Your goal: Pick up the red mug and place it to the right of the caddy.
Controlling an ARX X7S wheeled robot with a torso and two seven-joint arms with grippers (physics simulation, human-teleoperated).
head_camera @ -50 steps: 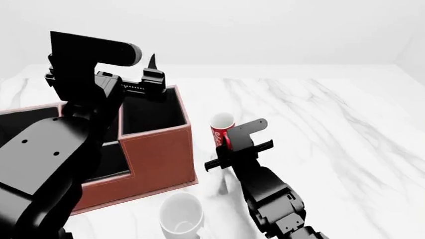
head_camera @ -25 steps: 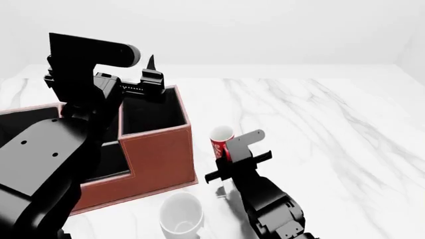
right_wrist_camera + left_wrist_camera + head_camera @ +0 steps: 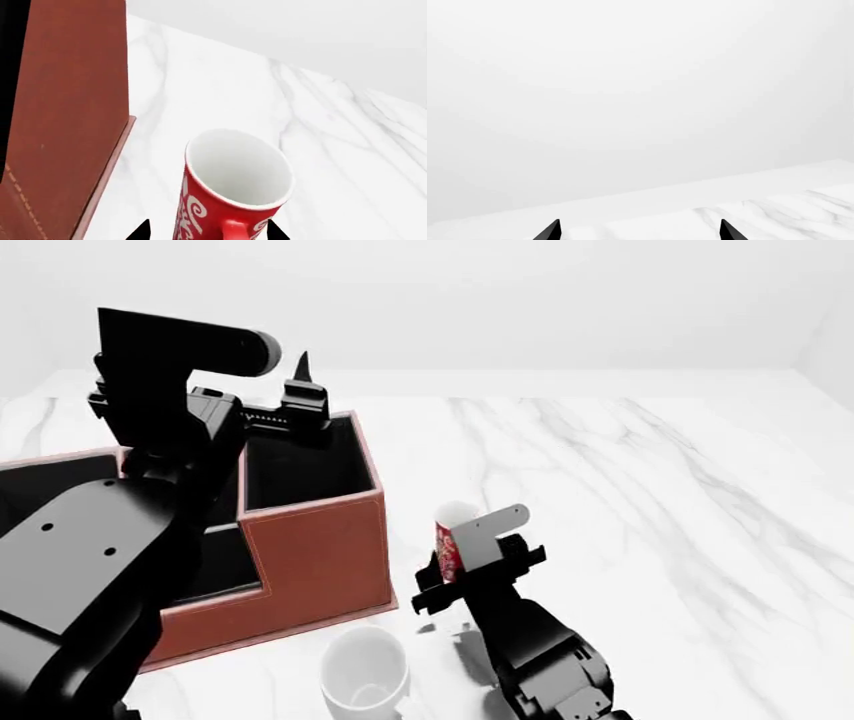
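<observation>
The right gripper (image 3: 461, 562) squeezes the red mug (image 3: 451, 540) (lifted, tilting) beside the caddy (image 3: 314, 540); it could slip and fall.

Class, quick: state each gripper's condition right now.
Left gripper: open, holding nothing.
Right gripper: closed on the small red mug with white lettering.

The red mug (image 3: 230, 200) carries curling white script on its side, cut off at the right wrist view's edge and too partial to read as a word; in the head view (image 3: 450, 545) it is illegible.
</observation>
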